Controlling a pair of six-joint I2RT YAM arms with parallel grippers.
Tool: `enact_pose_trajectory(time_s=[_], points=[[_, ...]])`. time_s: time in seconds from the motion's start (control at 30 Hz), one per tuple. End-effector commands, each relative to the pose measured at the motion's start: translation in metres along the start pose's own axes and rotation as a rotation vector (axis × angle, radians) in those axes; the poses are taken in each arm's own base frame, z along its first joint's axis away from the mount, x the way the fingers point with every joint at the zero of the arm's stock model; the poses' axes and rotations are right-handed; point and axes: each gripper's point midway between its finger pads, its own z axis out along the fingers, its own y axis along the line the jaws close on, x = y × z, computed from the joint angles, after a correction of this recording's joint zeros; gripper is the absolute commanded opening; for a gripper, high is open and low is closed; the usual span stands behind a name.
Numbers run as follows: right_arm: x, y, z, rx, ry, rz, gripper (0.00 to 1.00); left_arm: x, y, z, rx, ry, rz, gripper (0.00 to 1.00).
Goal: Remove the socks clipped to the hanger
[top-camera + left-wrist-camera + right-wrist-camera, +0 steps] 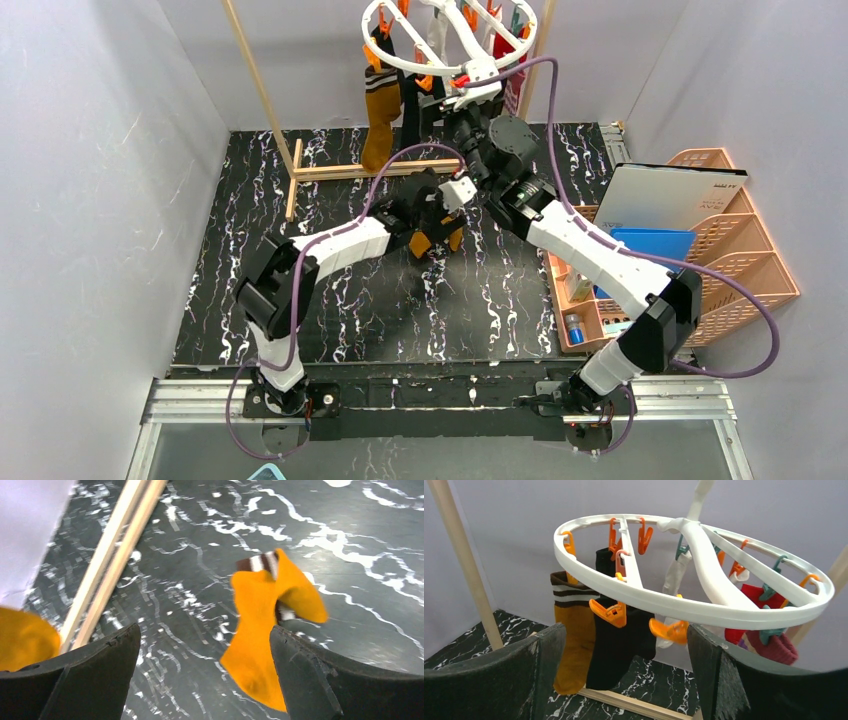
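You are holding the right pincer [625,629] with its jaws wide apart and nothing between them. It is facing the hanger [694,607] from slightly below the ring. The left pincer [202,630] is gaping too, empty, hovering over the table [350,555] above a loose mustard sock [255,630].

By my reading, you are lining up for the next of the socks. At least six are hanging clipped under the ring: mustard [574,650], black [616,650], two white [674,575], red [756,597] and maroon [776,650]. The mustard and black ones are sitting closest to your left jaw, so one of those is looking like the sensible target.

You should be coming in under the ring, not through it, and steering round the two orange clips [611,612] dangling from the near rim, which seem to be holding nothing. Aim to be closing on the fabric just below the sock's own clip. Then be pulling straight down along the sock, so the clip is letting go rather than the whole ring swinging.

Each hanging sock is pointing toe-down with its cuff up at the clip, so its long axis is running vertically. The mustard one is showing its striped cuff at the top. The loose sock is lying folded on the table. Its striped cuff is at the far end in the left wrist view, and its length is running roughly away from that pincer.
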Motion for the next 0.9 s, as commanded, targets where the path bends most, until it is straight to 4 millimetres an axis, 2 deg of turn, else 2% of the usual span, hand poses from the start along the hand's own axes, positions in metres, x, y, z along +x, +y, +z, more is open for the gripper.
enact_pose_trajectory(time_s=[0.0,0.07,0.17,0.23,0.3,0.4,0.5,0.53,0.63,0.7,0.87], points=[[-0.033,-0.024,-0.011,0.061,-0.094,0.036,0.99,0.016,-0.049,-0.009,0.323,0.112,-0.041,0.98],[-0.036,-0.032,-0.014,0.084,-0.108,0.035,0.99,0.019,-0.049,-0.01,0.364,0.125,-0.082,0.98],[-0.04,-0.042,-0.018,0.109,-0.119,0.036,0.99,0.013,-0.045,-0.014,0.428,0.097,-0.153,0.97],[-0.04,-0.048,-0.02,0.124,-0.119,0.039,0.99,0.009,-0.034,-0.018,0.419,0.056,-0.196,0.96],[-0.04,-0.053,-0.021,0.134,-0.123,0.052,0.99,-0.002,-0.01,-0.024,0.302,-0.031,-0.205,0.96],[-0.038,-0.056,-0.022,0.133,-0.122,0.063,0.99,-0.024,0.045,-0.037,0.035,-0.243,-0.258,0.97],[-0.036,-0.058,-0.021,0.131,-0.12,0.07,0.99,-0.028,0.085,-0.061,-0.157,-0.442,-0.361,0.98],[-0.036,-0.059,-0.02,0.129,-0.121,0.071,0.99,-0.026,0.092,-0.068,-0.198,-0.489,-0.383,0.99],[-0.034,-0.06,-0.019,0.128,-0.116,0.074,0.99,-0.027,0.107,-0.075,-0.245,-0.562,-0.418,0.99],[-0.033,-0.061,-0.019,0.129,-0.115,0.078,0.99,-0.033,0.107,-0.074,-0.237,-0.607,-0.41,0.99],[-0.03,-0.062,-0.02,0.128,-0.11,0.089,0.99,-0.048,0.124,-0.07,-0.267,-0.714,-0.446,0.98]])
